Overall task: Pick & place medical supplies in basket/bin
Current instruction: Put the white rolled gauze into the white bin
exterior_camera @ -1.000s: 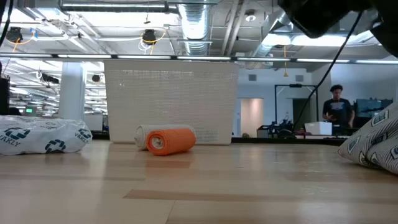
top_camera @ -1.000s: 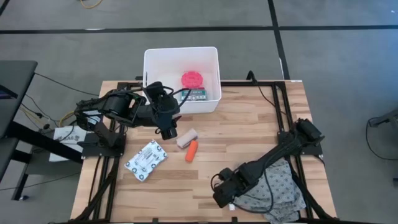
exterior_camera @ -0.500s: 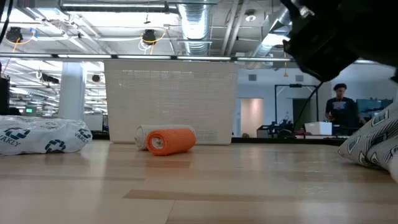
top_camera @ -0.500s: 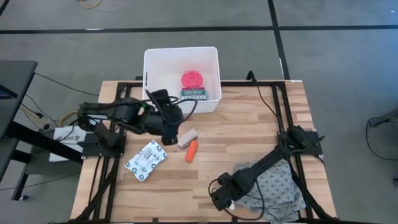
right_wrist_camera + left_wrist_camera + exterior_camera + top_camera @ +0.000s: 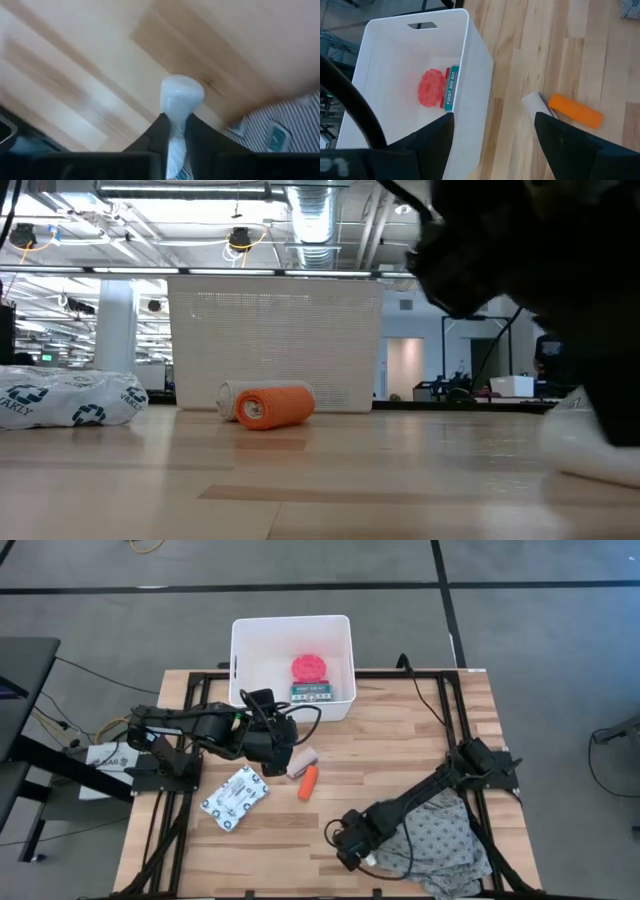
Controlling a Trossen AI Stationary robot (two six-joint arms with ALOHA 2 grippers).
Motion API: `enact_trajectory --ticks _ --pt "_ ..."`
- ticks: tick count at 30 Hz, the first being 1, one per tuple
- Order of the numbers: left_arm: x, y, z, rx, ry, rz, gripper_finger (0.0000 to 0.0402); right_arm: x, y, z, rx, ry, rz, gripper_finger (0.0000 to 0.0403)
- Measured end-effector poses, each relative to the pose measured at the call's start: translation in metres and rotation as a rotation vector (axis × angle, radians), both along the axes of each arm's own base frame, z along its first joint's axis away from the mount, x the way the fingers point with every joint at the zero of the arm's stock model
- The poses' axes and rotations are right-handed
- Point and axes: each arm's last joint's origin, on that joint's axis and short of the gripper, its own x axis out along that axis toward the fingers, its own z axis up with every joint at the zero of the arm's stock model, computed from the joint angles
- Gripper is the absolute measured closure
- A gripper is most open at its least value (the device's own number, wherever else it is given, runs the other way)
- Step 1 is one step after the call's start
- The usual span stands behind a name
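Observation:
The white bin stands at the table's far edge and holds the pink roll and the green-and-white first-aid box. The beige roll, orange tube and flat white packet lie on the table. My left gripper is open and empty, just left of the beige roll and near the bin's front wall. My right gripper is near the front edge, left of the grey cloth, shut on a small white tube. My right gripper pinches the small white tube between its two fingers. The tube lies along the fingers, and its rounded end sticks out past the fingertips. Whether it is clear of the table, I cannot tell.
In the low view the orange tube lies in front of the beige roll and the bin's wall, with the packet at the left. Bare wood lies between the two arms. A person stands in the room behind.
My right gripper has gone toward the table's left edge and a little toward the far edge, away from the grey cloth. My left arm has sunk lower, and its gripper has stayed beside the beige roll.

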Motion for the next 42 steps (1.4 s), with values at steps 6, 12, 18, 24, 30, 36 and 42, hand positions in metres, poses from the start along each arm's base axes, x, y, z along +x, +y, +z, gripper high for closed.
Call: enact_trajectory --ticks 6,12,18,24,30,36,42 --pt "0.000 0.000 0.000 -0.003 -0.003 0.003 0.0132 0.027 -0.008 0.050 0.020 -0.251 0.117 0.0394" --pt "-0.001 -0.004 0.000 -0.053 -0.054 0.067 0.0132 0.031 -0.048 0.137 -0.248 -0.464 0.178 0.0399" --pt "-0.007 -0.023 0.001 -0.031 -0.044 -0.017 0.0132 0.012 -0.126 0.231 -0.554 -0.712 0.212 0.0395" --pt "-0.012 -0.038 0.002 0.011 -0.062 -0.055 0.0132 0.007 -0.231 0.290 -0.885 -0.971 0.154 0.0396" --pt "-0.018 -0.053 0.002 -0.012 -0.100 -0.056 0.0132 0.022 -0.312 0.263 -0.950 -0.832 0.013 0.0388" --pt "-0.024 -0.067 0.002 -0.014 -0.099 -0.108 0.0132 0.050 -0.354 0.209 -0.857 -0.717 0.027 0.0366" --pt "-0.029 -0.077 0.002 -0.029 -0.109 -0.128 0.0132 0.067 -0.383 0.188 -0.702 -0.870 0.072 0.0337"
